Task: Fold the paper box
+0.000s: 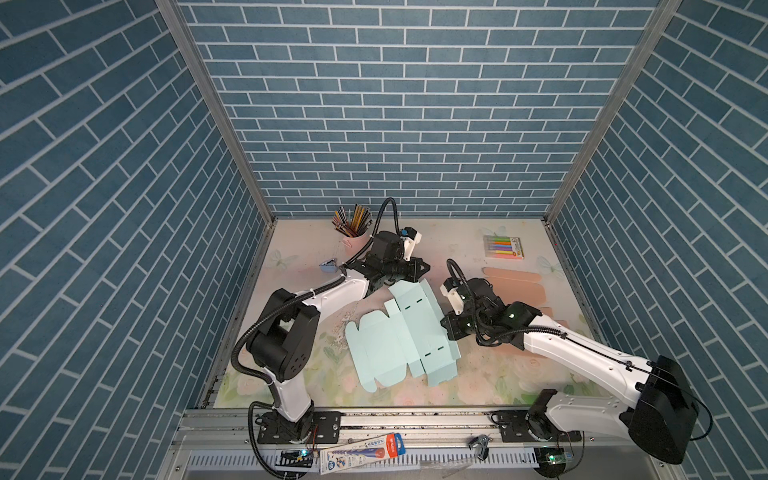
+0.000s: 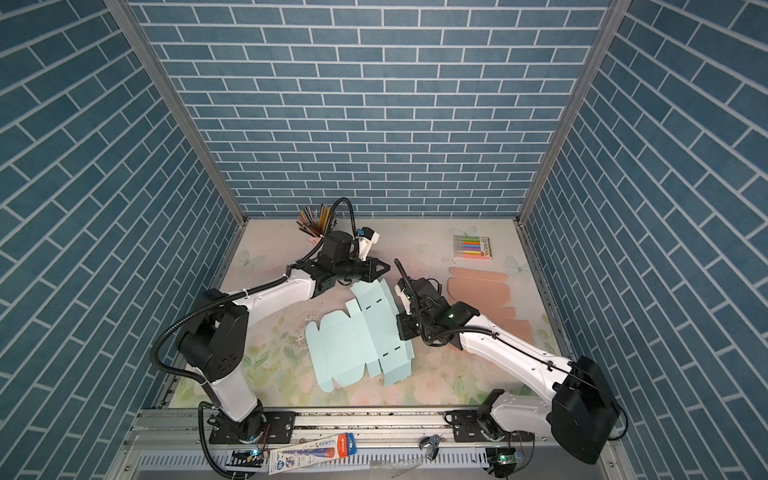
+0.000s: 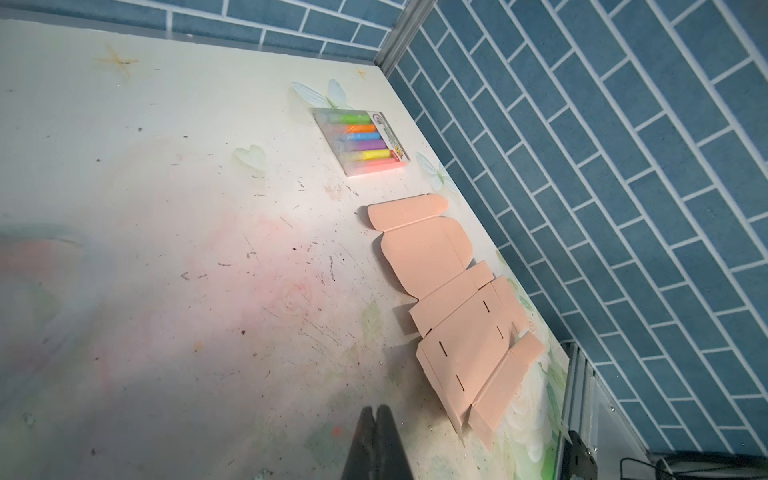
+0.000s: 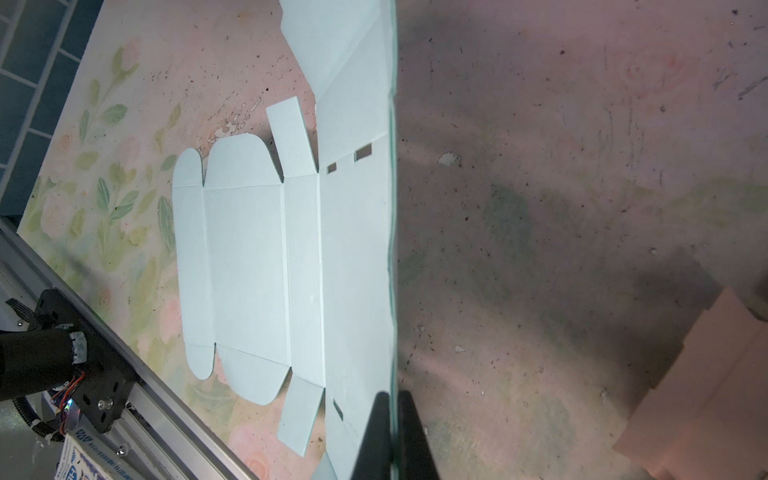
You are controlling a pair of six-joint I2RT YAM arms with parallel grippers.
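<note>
1. Left arm point(image 1: 332, 295): elbow folded high, forearm stretched out low over the counter point(image 1: 478, 374). The wrist is turned so the left hand point(image 1: 424, 268) lies roughly level. It points toward the far end of the peach blank point(image 1: 515, 286), well apart from it.
2. Right arm point(image 1: 582, 353): forearm runs low across the near part of the peach blank and covers some of it. The wrist dips down. The right hand point(image 4: 392, 398) sits near the peach blank, on its side away from the wall.
3. Paper box point(image 1: 399, 336): light-blue die-cut blank, unfolded, on the counter beside the peach blank on that same side. I see no contact between the two.
4. Long axis, as I read it, is the panel chain running away from the peach blank. The rounded tuck flap is at the far end of that chain, and the slotted side flaps stick out across it.
5. The edge panel nearest the peach blank stands roughly upright. The rest lies flat.
6. Right hand: fingers clamped on the raised panel's top edge, with the paper pinched between them.
7. Left hand: fingers pressed together with nothing between them. Its wrist view shows bare counter below, and I see no contact with the paper box.
</note>
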